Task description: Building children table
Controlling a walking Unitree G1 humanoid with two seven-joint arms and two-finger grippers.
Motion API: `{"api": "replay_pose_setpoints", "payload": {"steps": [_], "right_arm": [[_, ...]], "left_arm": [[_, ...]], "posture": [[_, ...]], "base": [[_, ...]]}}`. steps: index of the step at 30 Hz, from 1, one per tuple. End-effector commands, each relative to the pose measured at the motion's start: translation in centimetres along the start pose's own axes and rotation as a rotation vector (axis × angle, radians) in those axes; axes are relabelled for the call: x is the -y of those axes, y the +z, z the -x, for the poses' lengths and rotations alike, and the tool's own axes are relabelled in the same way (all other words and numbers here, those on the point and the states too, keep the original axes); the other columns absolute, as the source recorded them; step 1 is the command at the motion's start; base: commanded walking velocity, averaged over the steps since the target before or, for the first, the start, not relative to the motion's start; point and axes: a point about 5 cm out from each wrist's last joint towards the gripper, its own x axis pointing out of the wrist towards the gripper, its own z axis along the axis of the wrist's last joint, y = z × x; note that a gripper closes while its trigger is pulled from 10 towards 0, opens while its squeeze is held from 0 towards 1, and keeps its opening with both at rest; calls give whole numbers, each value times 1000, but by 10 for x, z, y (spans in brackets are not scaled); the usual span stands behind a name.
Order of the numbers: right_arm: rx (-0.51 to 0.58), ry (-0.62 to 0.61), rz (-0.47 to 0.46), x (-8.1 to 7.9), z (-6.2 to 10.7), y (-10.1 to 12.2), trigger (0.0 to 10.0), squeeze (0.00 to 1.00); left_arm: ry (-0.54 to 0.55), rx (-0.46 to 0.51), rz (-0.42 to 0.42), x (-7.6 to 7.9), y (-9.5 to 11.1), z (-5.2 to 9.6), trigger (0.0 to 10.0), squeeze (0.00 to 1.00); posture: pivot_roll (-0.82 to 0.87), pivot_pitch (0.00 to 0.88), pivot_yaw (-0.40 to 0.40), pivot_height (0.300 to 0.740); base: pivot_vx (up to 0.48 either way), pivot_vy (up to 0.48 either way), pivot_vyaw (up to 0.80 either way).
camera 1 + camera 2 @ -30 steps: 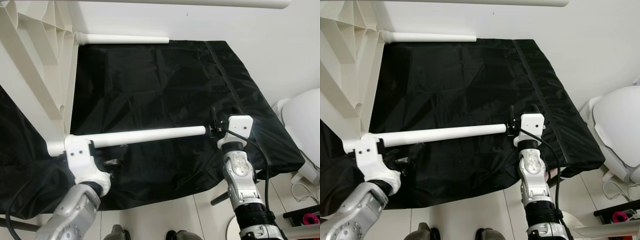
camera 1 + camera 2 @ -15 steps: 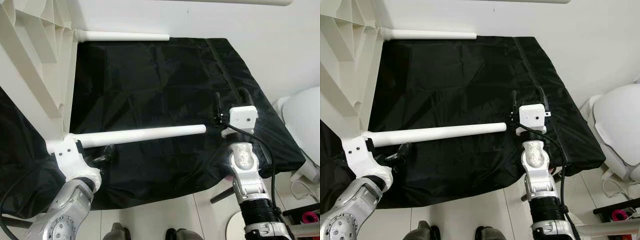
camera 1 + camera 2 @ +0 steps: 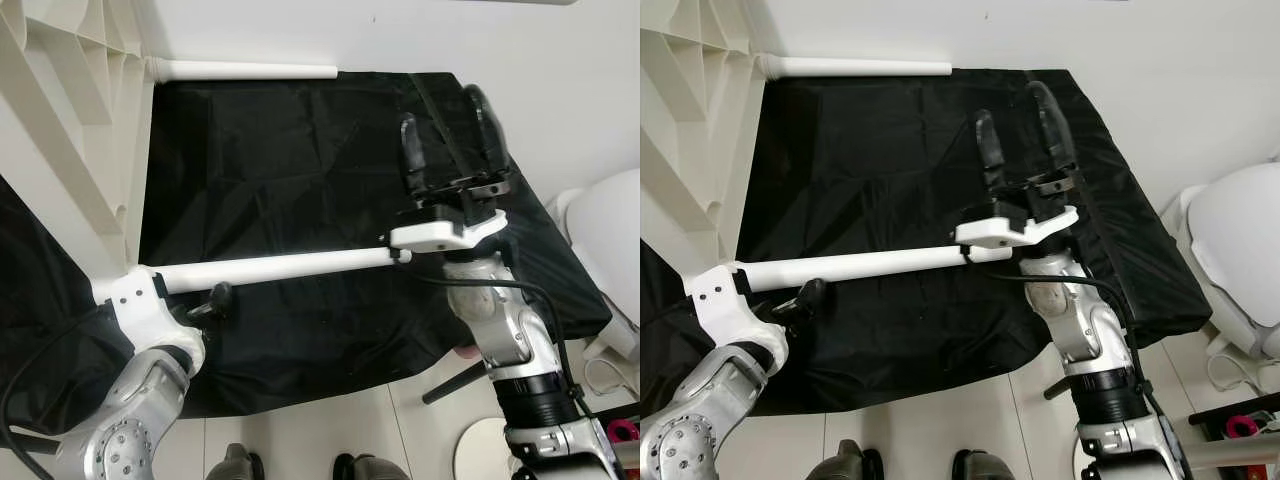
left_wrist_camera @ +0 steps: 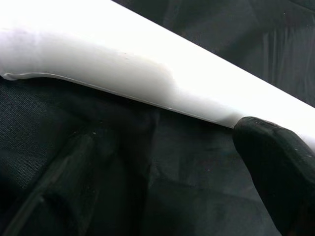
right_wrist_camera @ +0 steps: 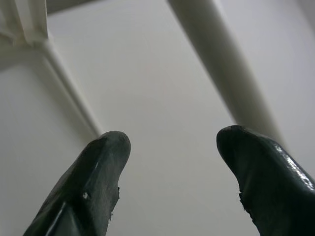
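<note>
A white plastic table top point(image 3: 60, 130) stands on its edge at the left, ribbed underside toward me. Two white legs stick out of it over a black cloth point(image 3: 300, 160): a near leg point(image 3: 280, 265) and a far leg point(image 3: 245, 71). My left gripper point(image 4: 167, 162) sits at the near leg's base, open, fingers point(image 3: 215, 297) on the cloth just below the leg. My right gripper point(image 3: 440, 110) is raised above the near leg's free end, fingers pointing up and open with nothing between them. The right wrist's white housing point(image 3: 445, 232) covers the leg's tip.
The black cloth's edge point(image 3: 560, 300) drops to a tiled floor point(image 3: 330, 425) in front of me. A white rounded object point(image 3: 610, 235) stands at the right, with a small pink item point(image 3: 622, 432) on the floor. Another white tube point(image 5: 221, 64) runs overhead against the wall.
My right gripper has swung up from the near leg's end, and its fingers now point upward. My left arm has slid slightly down and left along the leg's base.
</note>
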Motion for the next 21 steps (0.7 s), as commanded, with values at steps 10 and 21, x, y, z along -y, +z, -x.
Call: {"api": "replay_pose_setpoints", "payload": {"steps": [10, 21], "right_arm": [[208, -54, 67, 1, -37, 10, 10000, 0], [314, 25, 31, -1, -69, 15, 10000, 0]], "left_arm": [[-59, -60, 84, 16, -11, -11, 10000, 0], [-83, -60, 87, 22, -10, -17, 10000, 0]], "posture": [[-59, 143, 19, 740], [-79, 143, 23, 740]], "base": [[0, 0, 0], [0, 0, 0]]}}
